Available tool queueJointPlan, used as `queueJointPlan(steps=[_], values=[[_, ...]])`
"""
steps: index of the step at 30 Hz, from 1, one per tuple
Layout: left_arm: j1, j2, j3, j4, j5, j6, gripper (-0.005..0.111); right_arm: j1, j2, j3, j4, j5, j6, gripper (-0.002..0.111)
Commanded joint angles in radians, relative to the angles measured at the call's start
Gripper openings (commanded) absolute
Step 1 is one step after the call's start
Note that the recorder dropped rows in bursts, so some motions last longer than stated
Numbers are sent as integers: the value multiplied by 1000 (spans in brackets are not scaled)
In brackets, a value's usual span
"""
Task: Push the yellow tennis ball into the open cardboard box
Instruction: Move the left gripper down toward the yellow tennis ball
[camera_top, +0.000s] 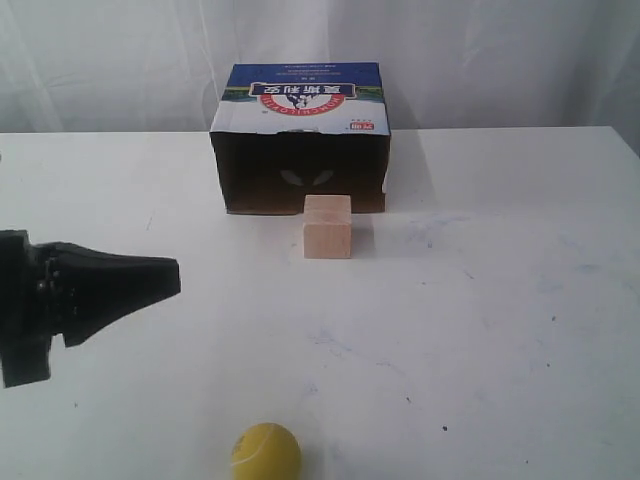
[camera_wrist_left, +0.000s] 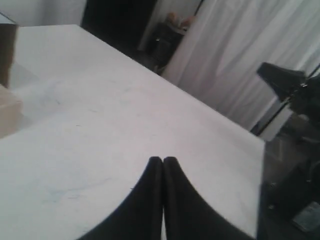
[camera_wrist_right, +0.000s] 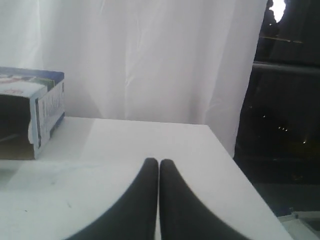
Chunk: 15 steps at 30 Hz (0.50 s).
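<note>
The yellow tennis ball (camera_top: 265, 452) rests on the white table at the near edge of the exterior view, partly cut off by the frame. The open cardboard box (camera_top: 300, 140) stands at the back centre with its dark opening facing the ball; its corner (camera_wrist_right: 35, 112) also shows in the right wrist view. My left gripper (camera_top: 172, 277) is shut and empty, hovering at the left, up and left of the ball; its tips (camera_wrist_left: 163, 160) touch. My right gripper (camera_wrist_right: 159, 162) is shut on nothing and is out of the exterior view.
A pale wooden cube (camera_top: 328, 226) stands just in front of the box opening, between ball and box; its edge (camera_wrist_left: 9, 115) shows in the left wrist view. The table's right edge (camera_wrist_right: 225, 150) drops off beyond my right gripper. White curtains hang behind.
</note>
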Motion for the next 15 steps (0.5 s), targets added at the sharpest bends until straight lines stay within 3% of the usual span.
queueJointPlan(steps=[1, 2, 5, 9, 11, 15], values=[[-26, -4, 50, 114, 95, -127, 0, -2, -5, -1, 24, -45, 63, 1], [-46, -4, 64, 131, 78, -131, 0, -2, -5, -1, 24, -60, 79, 1], [-159, 2, 117, 95, -17, -103, 0, -2, -5, -1, 112, -155, 430, 0], [-269, 8, 125, 83, -39, -57, 0, -2, -5, -1, 113, -120, 785, 0], [-309, 8, 125, 89, -81, -52, 0, -1, -5, -31, 113, -106, 850, 0], [-363, 20, 125, 79, -221, -17, 0, -1, 48, -157, 109, -69, 762, 0]])
